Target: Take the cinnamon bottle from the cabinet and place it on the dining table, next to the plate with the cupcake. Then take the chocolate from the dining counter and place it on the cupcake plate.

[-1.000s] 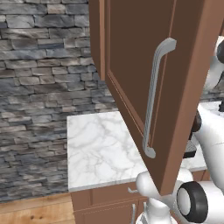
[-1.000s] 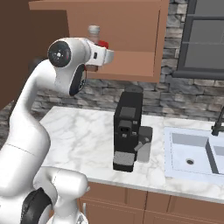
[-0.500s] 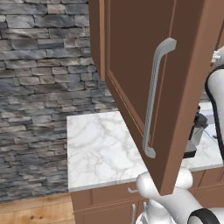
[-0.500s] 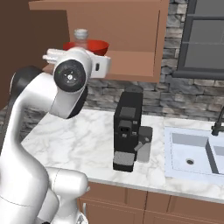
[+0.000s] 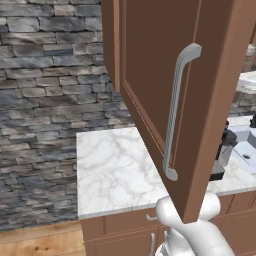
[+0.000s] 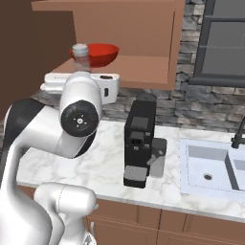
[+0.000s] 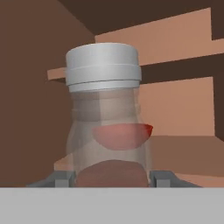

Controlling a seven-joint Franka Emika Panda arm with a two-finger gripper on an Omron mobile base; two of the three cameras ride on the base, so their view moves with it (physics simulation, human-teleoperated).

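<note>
The cinnamon bottle [image 7: 105,118] is clear, with a grey-white cap and brown powder at its bottom. It stands upright between my two dark fingertips [image 7: 63,178], and my gripper [image 7: 112,179] is shut on its lower body. From the right base view the bottle [image 6: 80,56] sits just above my white hand, in front of the open cabinet [image 6: 143,28] and left of the shelf edge. The plate with the cupcake, the chocolate and the dining table are out of view.
A red bowl [image 6: 99,52] rests on the cabinet shelf right behind the bottle. The open cabinet door [image 5: 170,100] with its grey handle hangs close on the left. A black coffee machine [image 6: 139,143] stands on the marble counter [image 6: 100,167], and the sink [image 6: 210,165] lies to the right.
My hand has drawn back out of the cabinet to the left and a little lower, with the bottle in it. The red bowl stayed on the shelf.
</note>
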